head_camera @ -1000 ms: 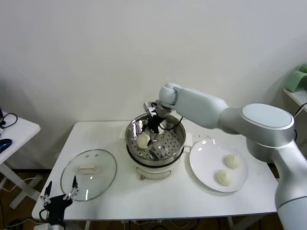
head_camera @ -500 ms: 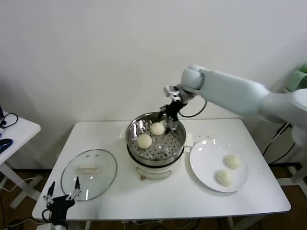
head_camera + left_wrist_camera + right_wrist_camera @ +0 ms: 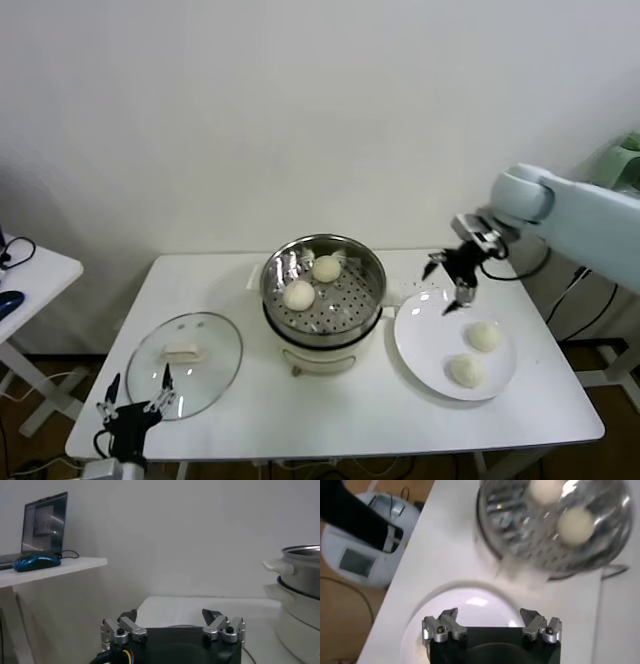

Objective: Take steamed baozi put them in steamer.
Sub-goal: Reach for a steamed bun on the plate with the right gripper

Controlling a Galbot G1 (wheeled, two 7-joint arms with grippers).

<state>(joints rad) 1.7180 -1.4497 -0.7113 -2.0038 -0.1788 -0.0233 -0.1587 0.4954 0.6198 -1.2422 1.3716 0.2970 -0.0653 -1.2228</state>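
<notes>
right claw [image 3: 452,283] spread and empty over the plate [image 3: 425,345] rim; two steamed baozi [image 3: 484,336] just below me, two in the steamer [image 3: 370,290] beside. descending off-centre could roll one away.

Two baozi [image 3: 311,282] in steamer [image 3: 370,300]

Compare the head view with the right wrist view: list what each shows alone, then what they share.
Head view only: two baozi on the plate, the glass lid and the left gripper low at the table's front-left corner. Right wrist view only: a white device on the floor. Both: the open right gripper over the white plate, and the steamer holding two baozi.
</notes>
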